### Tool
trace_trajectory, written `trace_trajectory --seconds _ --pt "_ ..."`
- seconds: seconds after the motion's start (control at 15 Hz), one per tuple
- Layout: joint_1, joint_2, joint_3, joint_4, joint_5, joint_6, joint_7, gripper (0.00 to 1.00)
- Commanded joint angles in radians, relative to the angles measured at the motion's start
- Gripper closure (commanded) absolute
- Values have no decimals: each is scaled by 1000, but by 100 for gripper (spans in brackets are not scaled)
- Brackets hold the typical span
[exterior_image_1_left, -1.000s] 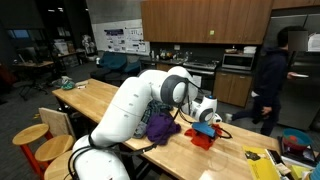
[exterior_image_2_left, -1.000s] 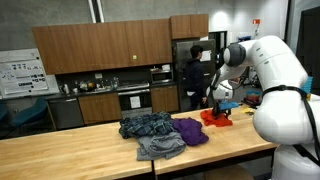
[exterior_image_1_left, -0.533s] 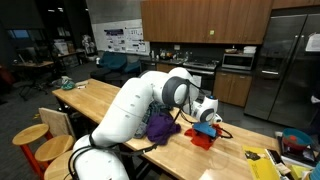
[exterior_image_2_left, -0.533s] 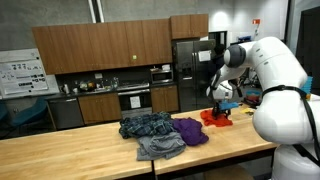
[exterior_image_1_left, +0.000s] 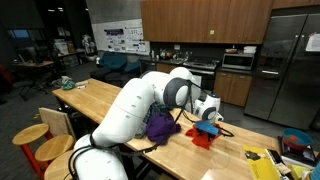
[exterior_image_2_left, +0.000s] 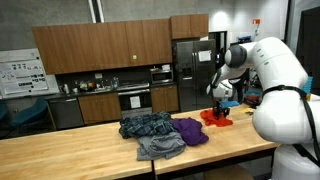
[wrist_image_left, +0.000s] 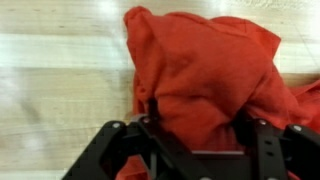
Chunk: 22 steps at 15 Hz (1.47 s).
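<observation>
Wrist view: one red cloth (wrist_image_left: 205, 60) is seen, soft and crumpled, heaped into a rounded mound with deep folds. The gripper (wrist_image_left: 197, 118) is set right over it, and two black fingers (wrist_image_left: 150, 112) are counted, one at each side of the mound. The jaws are held apart with cloth bunched between them; whether the fabric is actually pinched cannot be told. Pale, glossy wood planks of the counter (wrist_image_left: 60, 70) are shown beneath.

In an exterior view the red cloth (exterior_image_2_left: 216, 117) is found lying on the counter (exterior_image_2_left: 60, 150) under the gripper (exterior_image_2_left: 222, 100). Three more cloths are counted just beside it: one purple cloth (exterior_image_2_left: 190, 131), one blue plaid cloth (exterior_image_2_left: 148, 125) and one grey cloth (exterior_image_2_left: 160, 148), all rumpled and piled touching.
</observation>
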Motion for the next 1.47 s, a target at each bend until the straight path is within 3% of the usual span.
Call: trace_trajectory --seconds 0.0,0.27,1.13,1.4 --pt "-26 31 23 23 18 -19 -47 65" --pt "-34 30 28 34 26 -32 -64 94" --pt "-39 -11 38 101 80 -47 -53 94" --pt "-11 -46 31 117 74 -24 -23 94"
